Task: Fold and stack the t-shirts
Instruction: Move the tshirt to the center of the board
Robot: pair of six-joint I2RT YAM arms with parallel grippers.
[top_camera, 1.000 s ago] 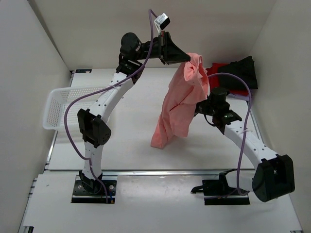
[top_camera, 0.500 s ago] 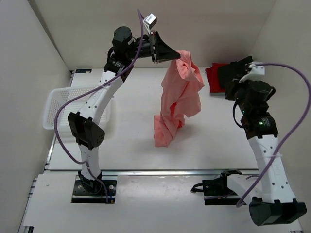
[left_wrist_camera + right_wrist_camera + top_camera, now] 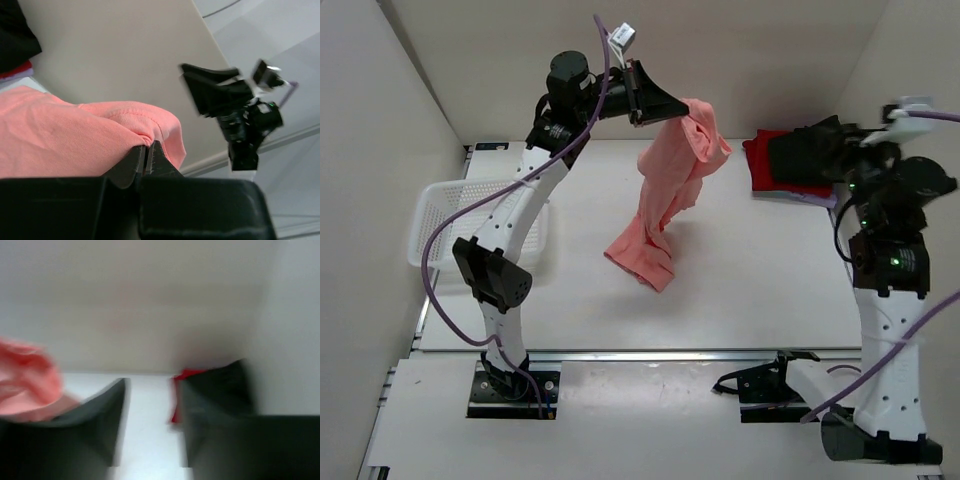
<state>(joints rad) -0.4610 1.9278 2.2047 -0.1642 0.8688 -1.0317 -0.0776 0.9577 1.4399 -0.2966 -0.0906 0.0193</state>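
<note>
Left tool (image 3: 147, 150) pinches the hanging pink shirt (image 3: 670, 185); the blurred right tool (image 3: 151, 395) gapes, partly covering the red shirt (image 3: 186, 374).

The right wrist's view is all smear: the right gripper (image 3: 152, 390) is two dark blurs with a gap between them. One blur half covers the red t-shirt (image 3: 182, 377), to the right of the salmon-pink t-shirt (image 3: 25, 385), which that view's left edge cuts off. From above, that gripper's tips melt into the black t-shirt (image 3: 795, 155), also right of the pink one. The lavender t-shirt (image 3: 828, 200) is a bare sliver beneath the red. The pink cloth hangs in plain view below the left gripper's pinch.
</note>
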